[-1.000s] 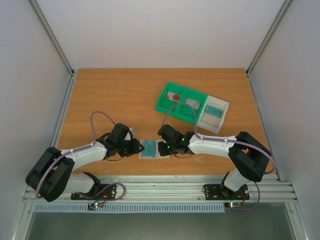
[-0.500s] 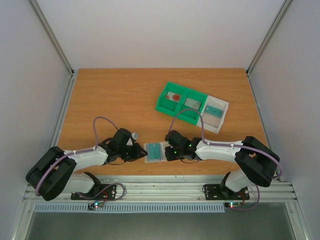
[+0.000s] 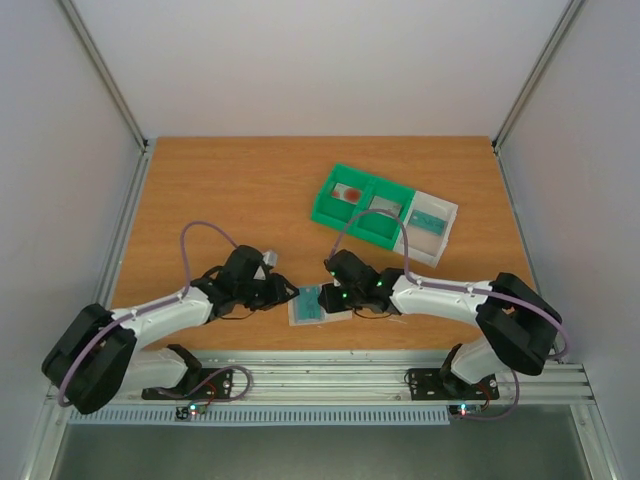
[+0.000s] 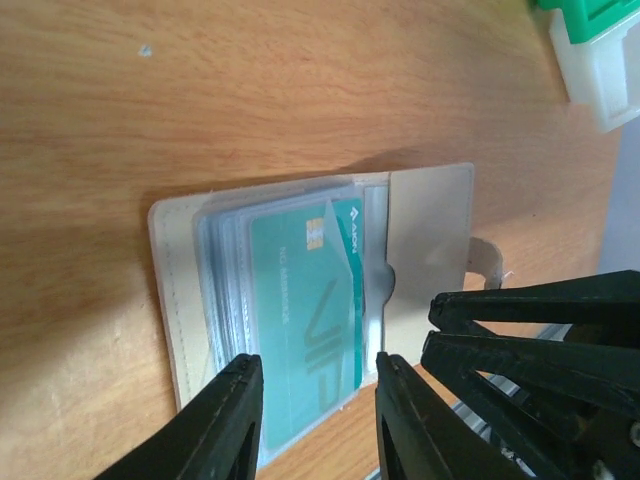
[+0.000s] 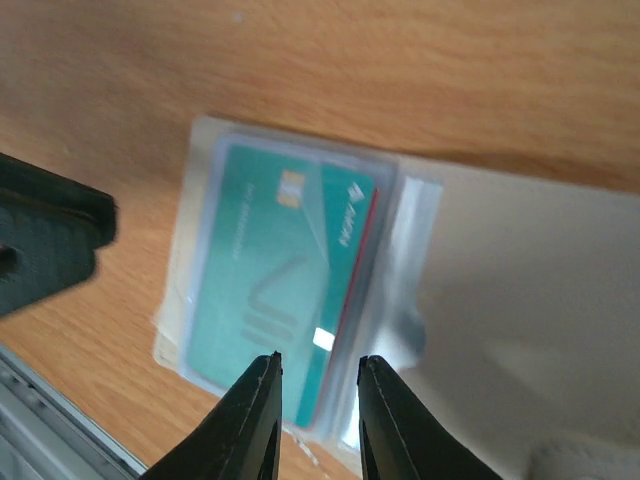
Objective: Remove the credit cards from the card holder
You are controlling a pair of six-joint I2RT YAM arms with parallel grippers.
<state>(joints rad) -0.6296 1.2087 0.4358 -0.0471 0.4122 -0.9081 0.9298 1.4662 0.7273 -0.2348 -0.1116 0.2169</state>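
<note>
Card holder [image 3: 318, 303] lies open; left fingers [image 4: 225, 430] and right fingers [image 5: 255, 430], spread and empty, straddle its teal card [image 4: 300, 290], seemingly to pull it free.

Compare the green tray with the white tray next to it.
The green tray is bright green; the white tray is pale. The green tray has two compartments, the white tray one. The green tray holds a red-marked card and a greyish card, one per compartment; the white tray holds a single teal card. Both are open-topped rectangles lying side by side at the same slant on the table.
</note>
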